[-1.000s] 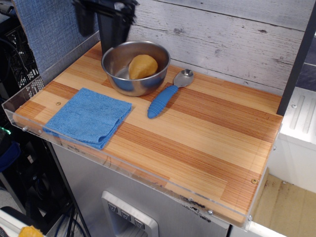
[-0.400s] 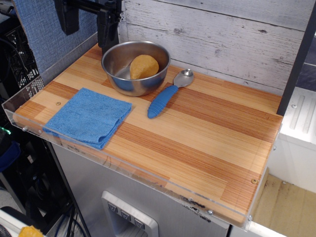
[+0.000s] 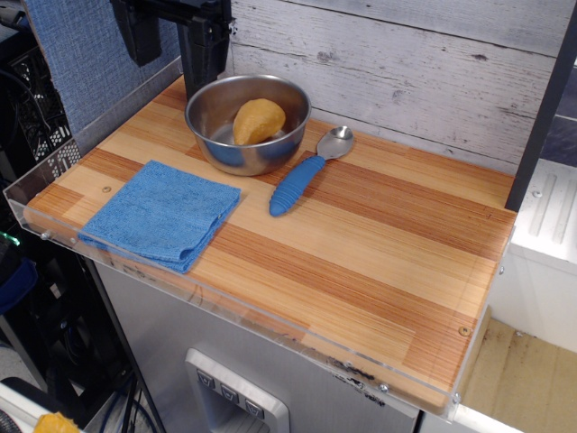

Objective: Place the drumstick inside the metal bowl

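Taking the metal bowl (image 3: 249,124) as my landmark, a folded blue cloth (image 3: 162,213) is lying flat on the wooden surface (image 3: 379,244), down and to the left of the bowl and a little apart from it. Up and to the left of the bowl, my hand (image 3: 171,41) is hanging at the top edge of the view with its two dark fingers (image 3: 202,54) spread apart and nothing between them, released; the nearer finger is reaching down just behind the bowl's far-left rim. The bowl is sitting near the back left corner of the surface, close to the whitewashed plank wall (image 3: 406,63). The drumstick (image 3: 258,121) is lying inside the bowl, its rounded tan end leaning toward the right wall; its thin bone end is not showing. Just right of the bowl, a blue-handled spoon (image 3: 305,177) is lying on the surface, its metal head pointing away toward the wall and its ribbed handle angling down toward the front.
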### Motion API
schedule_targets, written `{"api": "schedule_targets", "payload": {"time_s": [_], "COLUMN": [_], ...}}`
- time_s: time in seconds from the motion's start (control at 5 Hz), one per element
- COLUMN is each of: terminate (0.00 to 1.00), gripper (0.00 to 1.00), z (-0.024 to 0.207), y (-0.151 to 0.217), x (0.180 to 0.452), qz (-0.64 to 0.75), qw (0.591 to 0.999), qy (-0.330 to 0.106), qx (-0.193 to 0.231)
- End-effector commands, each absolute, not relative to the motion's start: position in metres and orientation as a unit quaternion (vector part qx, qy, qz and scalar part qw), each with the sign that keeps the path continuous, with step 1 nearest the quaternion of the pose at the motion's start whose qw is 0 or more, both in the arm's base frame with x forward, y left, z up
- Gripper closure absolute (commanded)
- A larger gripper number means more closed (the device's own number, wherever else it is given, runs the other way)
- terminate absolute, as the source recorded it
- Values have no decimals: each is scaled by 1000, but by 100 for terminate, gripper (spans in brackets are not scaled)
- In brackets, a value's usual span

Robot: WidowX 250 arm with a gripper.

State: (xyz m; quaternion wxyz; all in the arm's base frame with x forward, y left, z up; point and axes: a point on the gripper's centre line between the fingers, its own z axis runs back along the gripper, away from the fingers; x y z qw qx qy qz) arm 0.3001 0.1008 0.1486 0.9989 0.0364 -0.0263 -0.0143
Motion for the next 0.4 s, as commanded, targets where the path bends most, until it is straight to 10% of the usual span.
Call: {"api": "schedule_targets", "payload": {"time_s": [0.0,0.2], "terminate": [0,100], "gripper": [0,0], "z": [151,151], "y": [113,113], "x": [295,295], "qz": [-29,-29], "qw": [999,999], "qy": [24,24], "qx": [38,38]}}
